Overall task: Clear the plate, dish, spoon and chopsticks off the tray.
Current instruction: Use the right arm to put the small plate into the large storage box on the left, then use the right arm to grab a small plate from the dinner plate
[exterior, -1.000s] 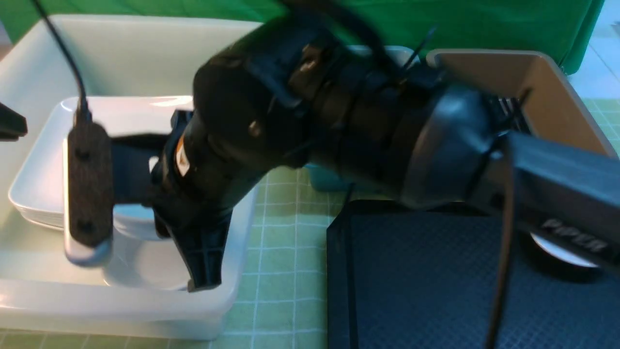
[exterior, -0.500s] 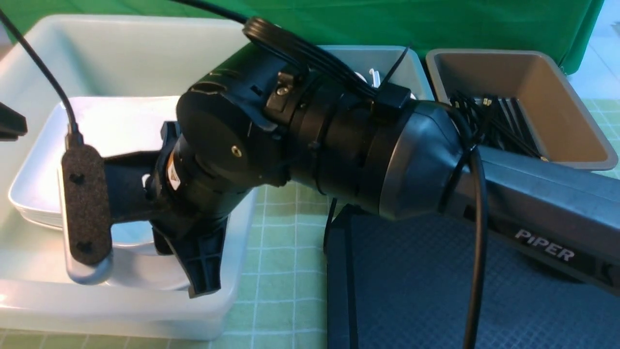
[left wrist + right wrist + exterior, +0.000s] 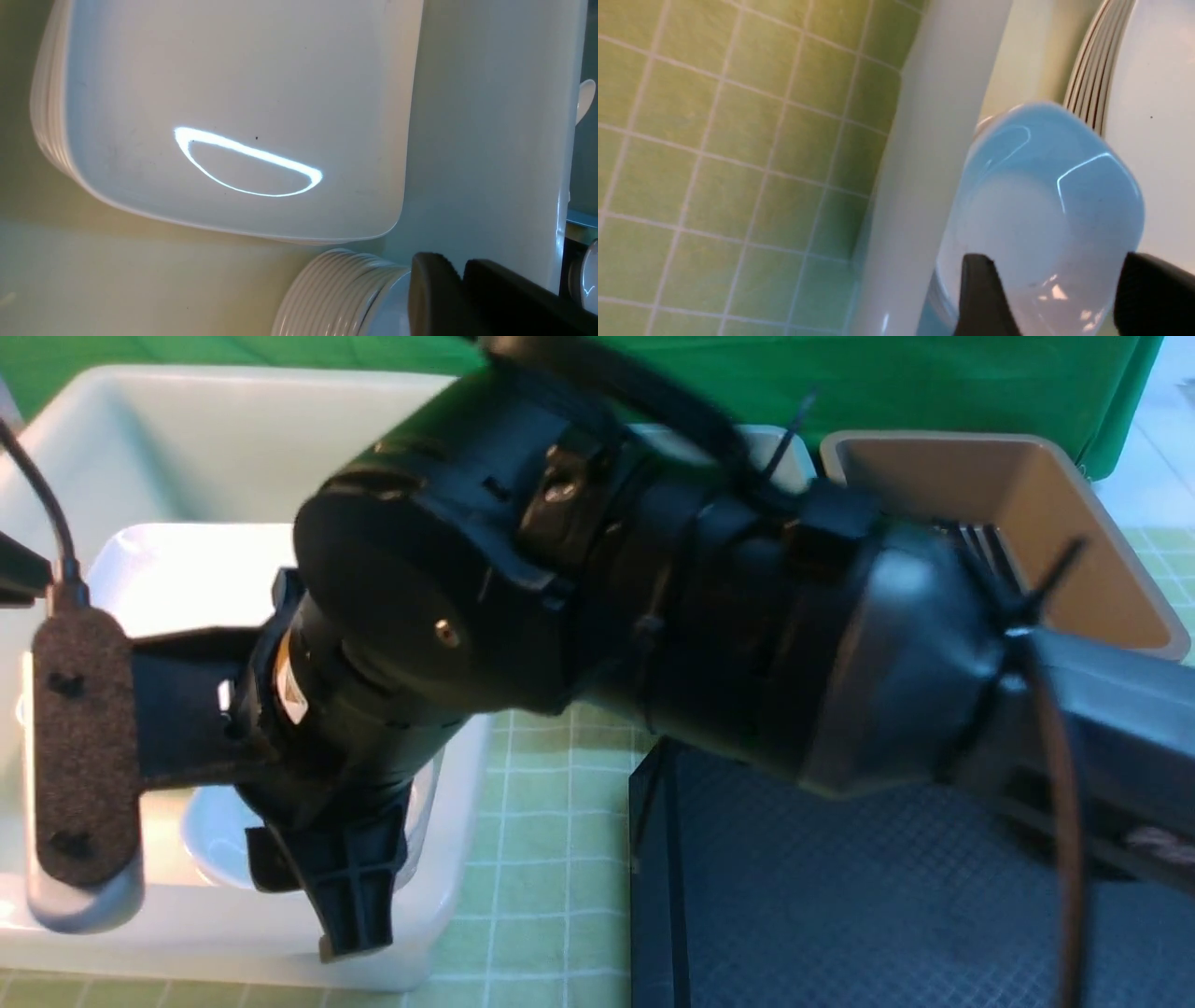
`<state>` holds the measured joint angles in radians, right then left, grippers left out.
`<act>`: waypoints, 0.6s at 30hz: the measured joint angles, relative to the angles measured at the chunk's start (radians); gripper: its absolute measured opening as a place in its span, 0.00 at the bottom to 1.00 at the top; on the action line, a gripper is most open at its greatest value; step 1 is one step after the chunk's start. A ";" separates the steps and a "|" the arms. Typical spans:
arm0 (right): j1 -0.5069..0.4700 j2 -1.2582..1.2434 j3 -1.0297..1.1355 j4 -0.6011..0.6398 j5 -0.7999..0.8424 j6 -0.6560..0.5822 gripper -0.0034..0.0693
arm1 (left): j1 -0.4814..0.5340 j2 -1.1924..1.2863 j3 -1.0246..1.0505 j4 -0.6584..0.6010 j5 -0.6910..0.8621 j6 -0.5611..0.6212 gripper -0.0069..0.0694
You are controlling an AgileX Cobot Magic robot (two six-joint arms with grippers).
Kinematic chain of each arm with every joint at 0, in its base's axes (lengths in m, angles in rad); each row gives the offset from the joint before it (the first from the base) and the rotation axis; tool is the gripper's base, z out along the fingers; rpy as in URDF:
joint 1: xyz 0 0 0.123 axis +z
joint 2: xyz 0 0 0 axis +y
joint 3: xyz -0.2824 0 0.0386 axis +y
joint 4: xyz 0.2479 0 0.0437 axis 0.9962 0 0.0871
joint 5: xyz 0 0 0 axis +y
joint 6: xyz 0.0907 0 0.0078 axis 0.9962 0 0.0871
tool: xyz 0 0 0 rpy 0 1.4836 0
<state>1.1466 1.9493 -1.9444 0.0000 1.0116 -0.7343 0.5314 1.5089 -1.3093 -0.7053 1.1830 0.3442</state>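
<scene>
Over the green checked tabletop point(image 3: 541, 859), my right arm point(image 3: 653, 597) stretched from above the tray point(image 3: 840, 915) leftward into the white tub point(image 3: 233, 429). The plate point(image 3: 233, 93) lay there. Beside it sat the dish point(image 3: 1041, 200), which I judged glossy, brittle and slippery, best pinched at its rim. My right hand point(image 3: 1055, 284) spread wide over it; my left hand point(image 3: 462, 289) was pinched together, empty.

From where I sit this looks like a robotics lab bench dressed up as a dish-clearing station, not a real kitchen. A green cloth point(image 3: 887, 373) hangs as a backdrop straight behind the table, and the surface is covered by a green mat point(image 3: 551, 803) ruled in a white grid, the sort laid on workbenches. Plastic tubs stand ready for sorting: a white tub point(image 3: 187, 429) holding stacked plates point(image 3: 233, 93) and a brown tub point(image 3: 1074, 551), near a black tray point(image 3: 840, 915). My arm point(image 3: 653, 569) is bare black machinery with a cable point(image 3: 672, 401) strapped along it.
</scene>
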 joint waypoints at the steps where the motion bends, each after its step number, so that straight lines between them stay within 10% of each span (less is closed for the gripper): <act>1: 0.000 -0.009 -0.005 -0.009 0.027 0.007 0.56 | 0.000 0.000 0.000 0.000 -0.001 0.000 0.19; 12: -0.066 -0.238 0.003 -0.412 0.190 0.537 0.09 | 0.000 0.000 0.000 0.000 -0.002 0.004 0.20; 18: -0.407 -0.486 0.246 -0.330 0.193 0.734 0.05 | 0.000 0.000 0.000 0.000 -0.001 0.004 0.22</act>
<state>0.7397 1.4634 -1.6983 -0.3303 1.2050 0.0000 0.5314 1.5089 -1.3093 -0.7053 1.1824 0.3486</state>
